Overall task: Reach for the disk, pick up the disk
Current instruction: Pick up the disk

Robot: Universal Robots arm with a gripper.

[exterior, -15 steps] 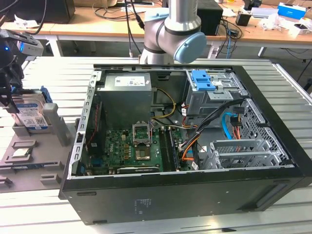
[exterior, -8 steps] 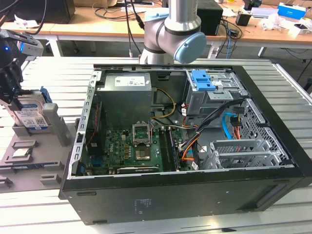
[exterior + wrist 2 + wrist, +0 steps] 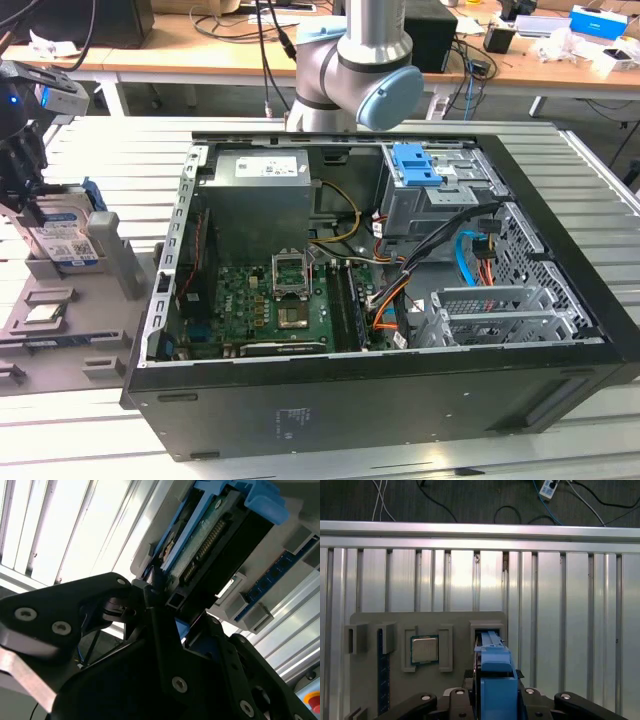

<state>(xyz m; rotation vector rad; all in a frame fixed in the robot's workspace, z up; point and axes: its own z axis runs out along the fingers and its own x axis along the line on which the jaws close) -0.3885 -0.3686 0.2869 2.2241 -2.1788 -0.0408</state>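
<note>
The gripper (image 3: 497, 705) sits over the disk (image 3: 496, 672) so it can lift it. I cannot tell if it squeezes. The disk stands on edge in the grey holder (image 3: 370, 625), whose slot keeps it upright on the bench (image 3: 570, 605).

Nothing legible — print on the disk (image 3: 65, 240) is too small.

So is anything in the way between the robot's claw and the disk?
No, nothing visible is in the way. In the exterior view the gripper is right at the disk, which stands upright in the grey holder. In the first wrist view the disk's blue bracket is directly in front of the gripper.
</note>
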